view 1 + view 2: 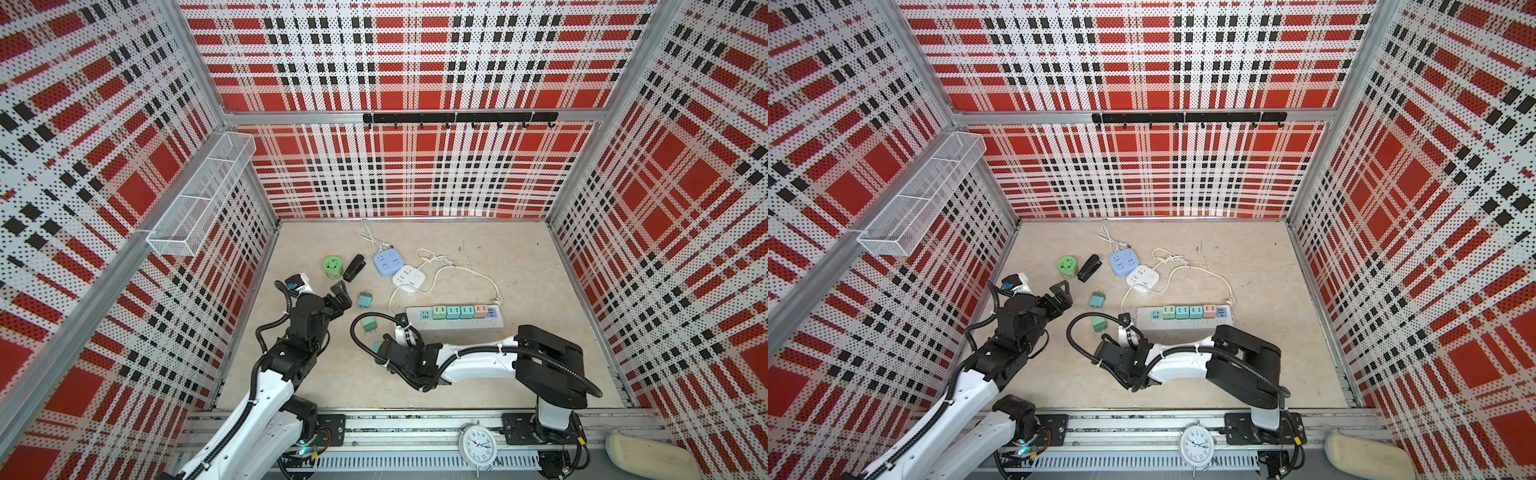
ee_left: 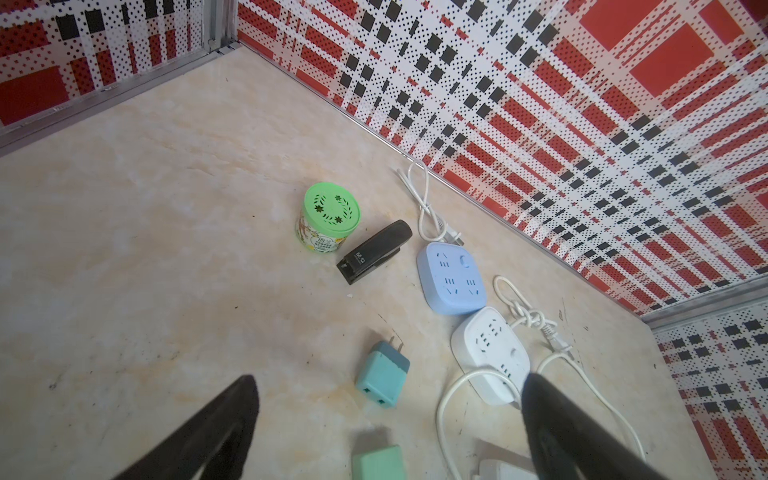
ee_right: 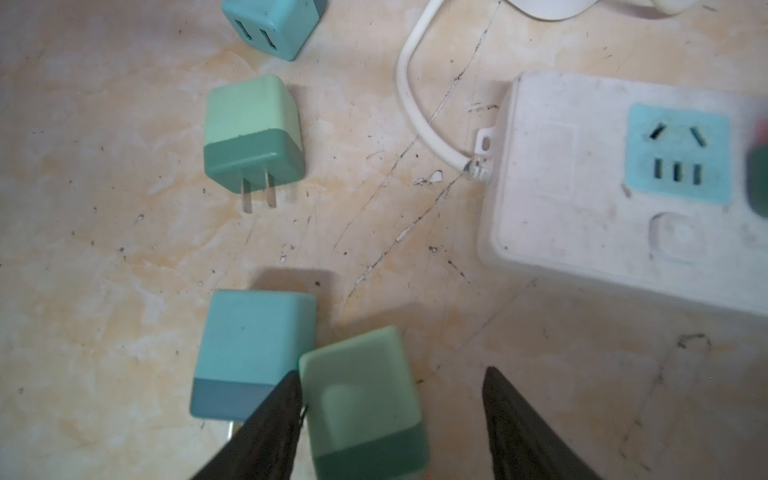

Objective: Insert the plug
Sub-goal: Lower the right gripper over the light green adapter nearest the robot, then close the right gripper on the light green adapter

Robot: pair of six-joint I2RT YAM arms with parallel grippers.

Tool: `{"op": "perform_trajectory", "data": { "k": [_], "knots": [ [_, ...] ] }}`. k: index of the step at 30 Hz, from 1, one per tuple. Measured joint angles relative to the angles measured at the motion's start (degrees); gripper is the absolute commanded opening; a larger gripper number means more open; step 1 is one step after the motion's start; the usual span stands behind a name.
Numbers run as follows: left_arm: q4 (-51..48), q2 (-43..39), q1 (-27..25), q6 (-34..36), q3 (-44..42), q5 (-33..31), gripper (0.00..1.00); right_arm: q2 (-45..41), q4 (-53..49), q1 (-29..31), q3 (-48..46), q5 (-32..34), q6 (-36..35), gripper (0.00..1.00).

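Observation:
A white power strip [image 1: 457, 318] lies mid-table with several coloured plugs in it, and its blue socket [image 3: 677, 153] nearest the cable end is free. My right gripper [image 3: 391, 372] is open around a light-green plug [image 3: 361, 399]: one finger touches its side, the other stands apart from it. A teal plug [image 3: 253, 345] lies against that plug. Another green plug [image 3: 251, 133] lies prongs-out further ahead. My left gripper [image 1: 343, 296] hangs wide open and empty, just short of a loose teal plug [image 2: 382, 376].
A green round tin [image 1: 333, 267], a black stapler [image 1: 354, 268], a blue socket cube [image 1: 389, 262] and a white one [image 1: 409, 279] with looped cords lie behind the strip. A wire basket [image 1: 199, 199] hangs on the left wall. A clock [image 1: 478, 445] stands on the front rail.

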Motion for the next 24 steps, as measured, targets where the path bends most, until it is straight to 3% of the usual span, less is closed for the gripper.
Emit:
{"op": "perform_trajectory", "data": {
  "k": [19, 24],
  "knots": [
    [0.37, 1.46, 0.61, -0.02, 0.0, 1.11, 0.99, 2.21, 1.44, 0.5, -0.7, -3.21, -2.38, 0.71],
    [0.42, 1.49, 0.81, -0.02, 0.0, 1.31, 0.99, 3.28, 2.56, 0.35, 0.11, -3.02, -3.08, 0.64]
  ]
}}
